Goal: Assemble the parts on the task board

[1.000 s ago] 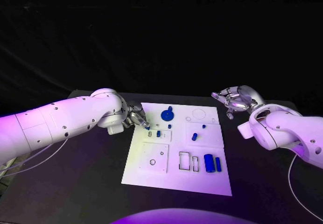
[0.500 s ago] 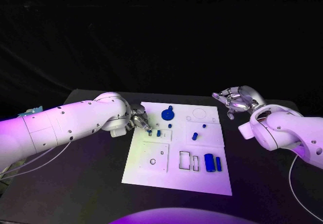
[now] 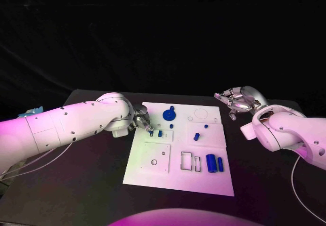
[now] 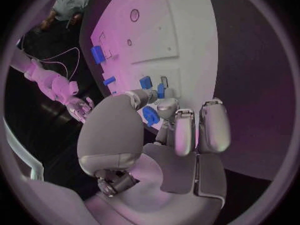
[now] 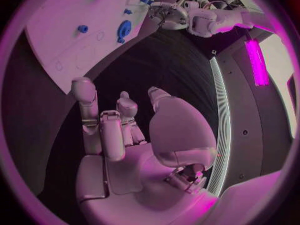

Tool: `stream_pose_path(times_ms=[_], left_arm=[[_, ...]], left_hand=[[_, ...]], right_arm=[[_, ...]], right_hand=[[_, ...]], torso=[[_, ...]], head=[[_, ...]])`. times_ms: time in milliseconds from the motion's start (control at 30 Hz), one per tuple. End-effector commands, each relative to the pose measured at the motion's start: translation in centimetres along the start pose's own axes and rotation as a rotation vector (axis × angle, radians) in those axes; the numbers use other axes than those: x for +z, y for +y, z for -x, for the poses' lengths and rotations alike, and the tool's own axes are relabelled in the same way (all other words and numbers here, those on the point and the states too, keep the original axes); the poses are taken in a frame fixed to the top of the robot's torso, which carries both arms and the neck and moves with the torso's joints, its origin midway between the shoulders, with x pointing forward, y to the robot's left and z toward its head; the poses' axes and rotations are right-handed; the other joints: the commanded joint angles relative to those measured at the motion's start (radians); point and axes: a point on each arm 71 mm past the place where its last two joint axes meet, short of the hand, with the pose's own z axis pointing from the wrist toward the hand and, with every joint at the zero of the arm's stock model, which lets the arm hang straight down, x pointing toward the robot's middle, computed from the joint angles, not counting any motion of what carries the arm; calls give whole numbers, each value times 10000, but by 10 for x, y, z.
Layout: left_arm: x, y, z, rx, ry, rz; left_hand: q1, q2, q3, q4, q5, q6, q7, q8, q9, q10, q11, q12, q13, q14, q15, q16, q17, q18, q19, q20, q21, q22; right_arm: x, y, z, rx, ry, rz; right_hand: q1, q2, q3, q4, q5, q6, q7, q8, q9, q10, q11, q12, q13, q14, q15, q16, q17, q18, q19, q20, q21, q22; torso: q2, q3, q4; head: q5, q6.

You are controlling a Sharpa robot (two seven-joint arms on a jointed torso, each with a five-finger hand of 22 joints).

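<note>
The task board is lying flat in the middle of the black counter, a white plate with several outlined recesses. Blue parts are sitting on it: a round disc-shaped part near the far edge, a small peg near the middle, and two upright-looking cylinders side by side toward the near right corner, one thicker than the other. Two small blue pieces are standing close together on the left side of the board, on a raised square panel.

The left hand is reaching in over the board's far left edge, its fingers angling down beside those two small pieces. In the left wrist view the fingertips are gathering near the small blue pieces, and another blue shape is showing just behind the fingers; I cannot tell whether the fingers are pinching a part or only touching the board beside it.

The right hand is hovering off the board's far right corner, well apart from the parts. Its fingers are spreading loosely apart and holding nothing, with the board and the disc-shaped part lying beyond them in the right wrist view
</note>
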Motion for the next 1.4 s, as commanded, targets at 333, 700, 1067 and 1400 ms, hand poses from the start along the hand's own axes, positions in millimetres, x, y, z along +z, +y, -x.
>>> stream_pose_path(times_ms=[333, 700, 1067, 1400], left_arm=[[1, -2, -3, 560, 241, 164], [1, -2, -3, 662, 293, 215], [2, -3, -4, 710, 371, 200], [3, -4, -5, 721, 412, 170]], left_hand=[[-140, -28, 1659, -1648, 57, 205, -196, 157, 707, 141, -22, 105, 95, 814, -92, 68, 1593, -142, 99, -2, 57, 59], [-158, -39, 1655, -1651, 62, 216, -206, 178, 707, 158, -31, 117, 106, 820, -99, 79, 1618, -147, 108, -5, 68, 83], [-174, -47, 1651, -1651, 63, 224, -214, 194, 708, 170, -36, 124, 113, 819, -103, 78, 1613, -146, 108, -7, 68, 82], [-185, -48, 1652, -1652, 65, 229, -220, 206, 707, 182, -42, 134, 128, 823, -106, 86, 1631, -150, 114, -8, 76, 100]], right_arm=[[0, 0, -1, -19, 101, 56], [0, 0, -1, -19, 103, 55], [0, -1, -1, -19, 102, 50], [-1, -1, -1, -17, 102, 51]], right_hand=[[65, 70, -37, 6, 34, -60, -1, 42, -16, -81, -8, 42, -9, 521, -64, -51, 614, 101, -5, -48, -51, -8], [65, 70, -37, 6, 34, -60, -1, 42, -16, -81, -8, 42, -9, 521, -64, -51, 614, 101, -5, -48, -51, -8], [65, 70, -37, 6, 34, -60, -1, 42, -16, -81, -8, 42, -9, 521, -64, -51, 614, 101, -5, -48, -51, -8], [65, 70, -37, 6, 34, -60, -1, 42, -16, -81, -8, 42, -9, 521, -64, -51, 614, 101, -5, -48, -51, -8]], torso=[[2, -1, 6], [6, -2, -5], [2, 5, 0], [0, 7, -2]], head=[[-8, -10], [-25, -21], [-32, -41], [-34, -55]])
